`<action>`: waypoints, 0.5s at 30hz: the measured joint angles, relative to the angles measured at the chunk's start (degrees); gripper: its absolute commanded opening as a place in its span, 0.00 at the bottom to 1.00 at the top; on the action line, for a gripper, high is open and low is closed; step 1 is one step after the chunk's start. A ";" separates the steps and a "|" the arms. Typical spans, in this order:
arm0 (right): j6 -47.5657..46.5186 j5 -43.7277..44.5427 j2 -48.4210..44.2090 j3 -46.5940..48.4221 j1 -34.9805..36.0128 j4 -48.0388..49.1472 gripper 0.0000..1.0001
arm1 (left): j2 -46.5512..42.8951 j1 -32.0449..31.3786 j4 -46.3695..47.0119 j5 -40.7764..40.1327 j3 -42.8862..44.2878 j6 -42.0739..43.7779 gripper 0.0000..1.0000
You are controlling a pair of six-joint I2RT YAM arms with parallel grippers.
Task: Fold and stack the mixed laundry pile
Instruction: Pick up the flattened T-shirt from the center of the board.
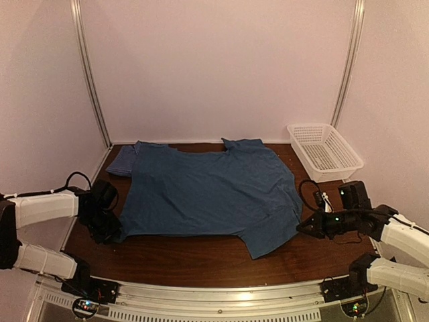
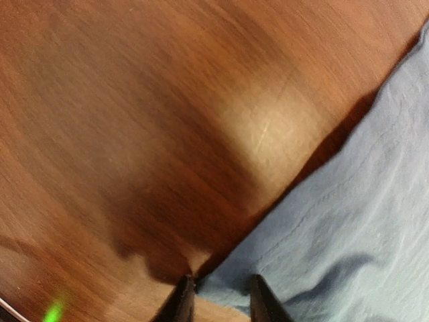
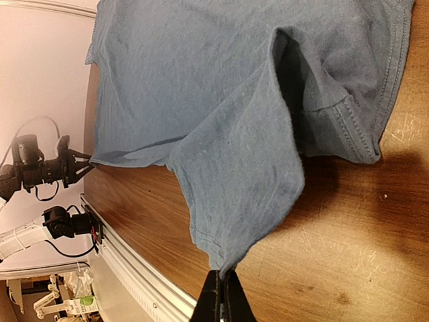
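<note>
The teal-blue t-shirt (image 1: 208, 191) lies spread flat across the middle of the wooden table. The blue-and-white checked shirt (image 1: 122, 162) lies folded at the back left, partly under the t-shirt's corner. My left gripper (image 1: 114, 231) is low at the t-shirt's near left corner. In the left wrist view its fingers (image 2: 181, 303) stand apart with the corner of the hem (image 2: 228, 282) between them. My right gripper (image 1: 303, 227) is at the t-shirt's right edge. In the right wrist view it (image 3: 226, 278) is shut on a point of the t-shirt (image 3: 241, 168) by the sleeve and lifts it a little.
A white lattice basket (image 1: 325, 151) stands at the back right of the table. A metal rail (image 1: 214, 302) runs along the near edge. Pale walls close in the back and both sides.
</note>
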 measured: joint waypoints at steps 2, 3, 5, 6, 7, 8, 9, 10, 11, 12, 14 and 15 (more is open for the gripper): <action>-0.02 -0.22 -0.59 0.33 0.00 -0.33 0.00 | 2.84 0.00 -0.04 -0.15 1.62 0.87 0.00; 0.00 -0.44 -0.96 0.61 0.00 -0.52 0.00 | 3.74 0.00 -0.04 -0.17 2.12 1.29 0.00; 0.00 -0.79 -1.92 1.03 0.00 -0.57 0.00 | 4.24 0.00 0.22 0.09 2.49 1.95 0.00; 0.00 -0.92 -2.56 1.22 0.00 -0.76 0.00 | 4.04 0.00 0.28 0.22 2.45 2.19 0.00; 0.00 -1.11 -3.72 1.62 0.00 -1.11 0.00 | 3.63 0.00 0.31 0.39 2.25 2.29 0.00; 0.00 -1.16 -4.02 1.70 0.00 -1.14 0.00 | 2.97 0.00 0.07 0.68 1.95 2.34 0.00; 0.02 -1.42 -4.94 1.81 0.00 -1.22 0.00 | 1.86 0.00 -0.57 1.07 1.57 2.34 0.00; 0.09 -1.68 -5.97 1.84 0.00 -1.49 0.00 | 0.33 0.00 -1.84 1.09 1.40 2.36 0.00; 0.28 -2.01 -7.17 1.90 0.00 -1.90 0.00 | -2.19 0.00 -3.43 0.98 1.44 2.40 0.00; 0.44 -2.19 -8.00 2.01 0.00 -2.08 0.00 | -2.95 0.00 -3.82 0.94 1.49 2.45 0.00; 1.14 -2.40 -9.38 2.84 0.00 -2.47 0.00 | -6.25 0.07 -6.97 0.09 2.99 2.78 0.00; 1.40 -2.40 -9.66 3.52 0.00 -2.56 0.00 | -7.41 0.13 -8.24 -0.31 4.33 3.06 0.00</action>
